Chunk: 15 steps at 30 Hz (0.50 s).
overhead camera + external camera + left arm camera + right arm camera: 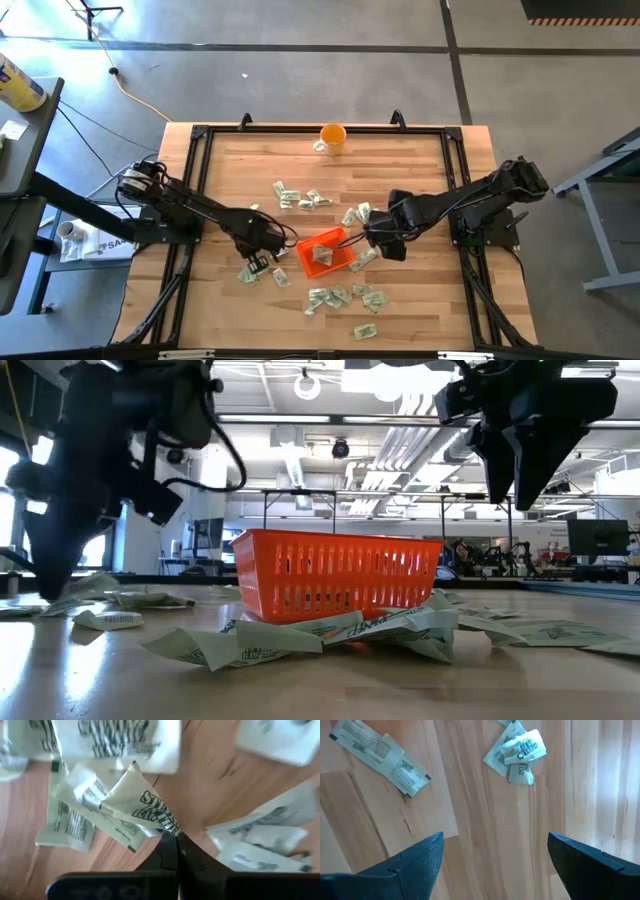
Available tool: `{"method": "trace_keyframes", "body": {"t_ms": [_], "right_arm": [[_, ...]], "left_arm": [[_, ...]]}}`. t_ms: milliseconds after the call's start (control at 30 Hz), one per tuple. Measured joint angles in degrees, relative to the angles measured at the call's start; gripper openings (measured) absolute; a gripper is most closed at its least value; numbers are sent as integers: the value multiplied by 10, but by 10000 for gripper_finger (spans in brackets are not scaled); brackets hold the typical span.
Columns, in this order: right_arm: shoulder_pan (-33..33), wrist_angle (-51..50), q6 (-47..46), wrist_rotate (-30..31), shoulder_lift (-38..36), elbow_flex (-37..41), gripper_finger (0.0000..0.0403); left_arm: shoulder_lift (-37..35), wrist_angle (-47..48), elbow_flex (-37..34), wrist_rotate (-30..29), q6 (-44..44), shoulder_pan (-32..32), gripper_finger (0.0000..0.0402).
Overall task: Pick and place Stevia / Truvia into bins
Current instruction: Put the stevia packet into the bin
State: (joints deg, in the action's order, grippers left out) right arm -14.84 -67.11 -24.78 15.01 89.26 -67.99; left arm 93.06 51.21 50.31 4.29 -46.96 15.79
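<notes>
On the left of the table, the left gripper (262,262) is down among loose sachets, its fingers (172,851) pinched on the corner of one crumpled sachet (135,802); the orange tray (341,239) lies just to its right, so the carry is short. Inside the tray rests at least one sachet (321,256), with more scattered around it. Past the tray's right edge, the right gripper (377,236) hovers with fingers spread wide and empty over bare wood and two small groups of sachets (519,751).

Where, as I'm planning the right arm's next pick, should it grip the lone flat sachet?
From straight above, across the sachet's short width at mid-length: it lies flat with table showing either side, so the open right claw can straddle both long edges.
</notes>
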Motion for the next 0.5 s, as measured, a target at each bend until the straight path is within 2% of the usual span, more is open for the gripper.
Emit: {"method": "trace_keyframes", "body": {"t_ms": [167,267,367,500], "right_arm": [[-2,3,-13,66,-45,0,346],[1,-3,-42,111,-85,0,346],[13,-23,-72,126,-123,0,346],[27,-48,-95,111,-153,0,346]], "left_arm": [[-11,6,62,-29,18,0,21],[-14,32,111,-65,36,-5,21],[-15,37,135,-82,42,-22,25],[-14,46,109,-70,20,-46,82]]}}
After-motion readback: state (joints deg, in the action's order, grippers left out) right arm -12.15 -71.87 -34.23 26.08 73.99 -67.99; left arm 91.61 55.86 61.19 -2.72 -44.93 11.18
